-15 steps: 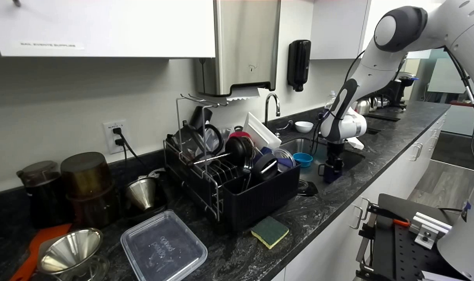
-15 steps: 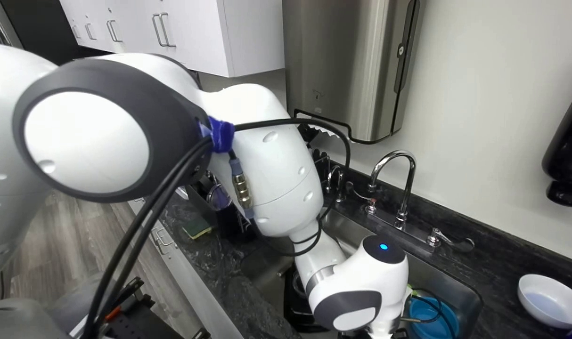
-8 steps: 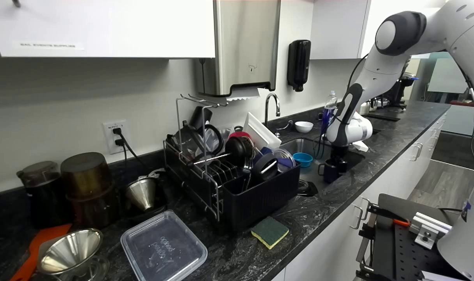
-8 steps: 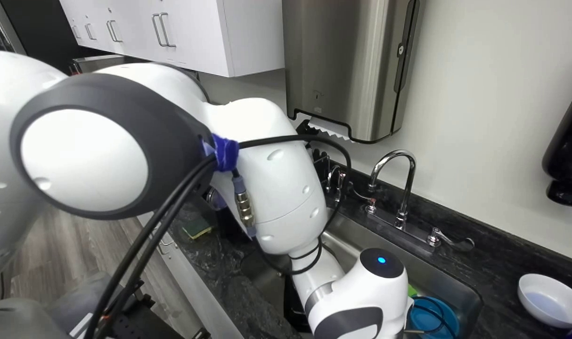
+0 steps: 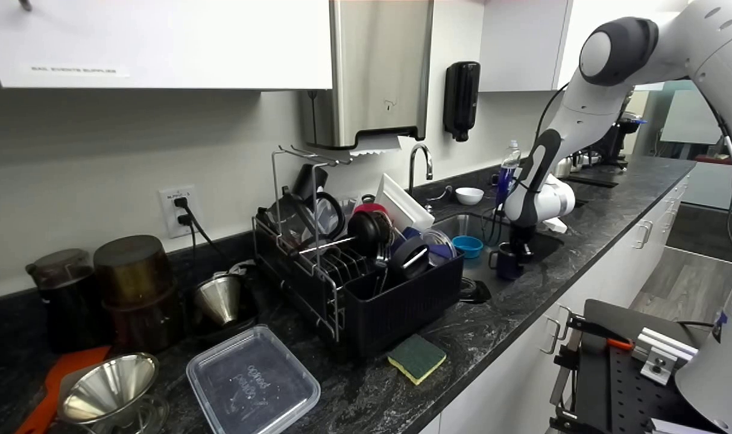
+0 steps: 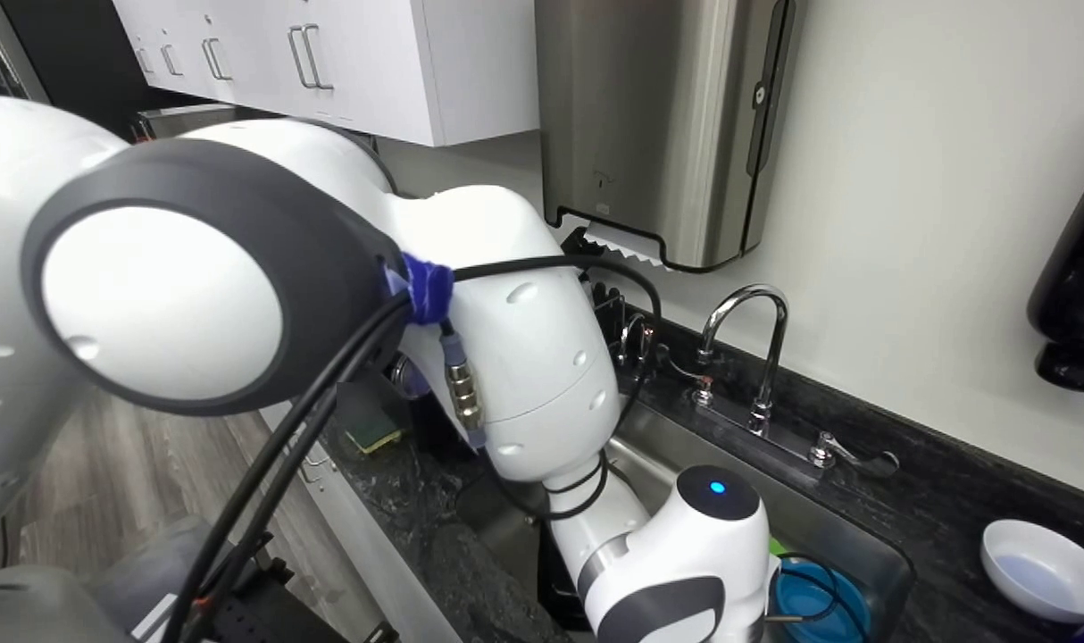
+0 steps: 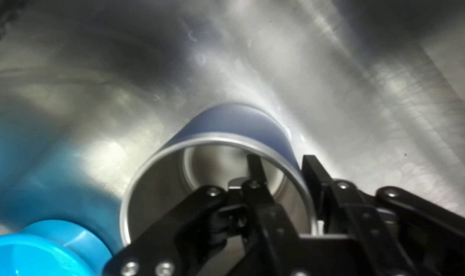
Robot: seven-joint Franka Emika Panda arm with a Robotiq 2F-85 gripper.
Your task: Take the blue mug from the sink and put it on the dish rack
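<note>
wrist view, blue mug (image 7: 213, 165) partly behind hand (image 7: 283, 166), bowl (image 7: 25, 257) cropped

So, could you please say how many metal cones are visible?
2, in an exterior view: nearer cone left of the plastic container, farther cone near the wall outlet. Others may be hidden.
</note>
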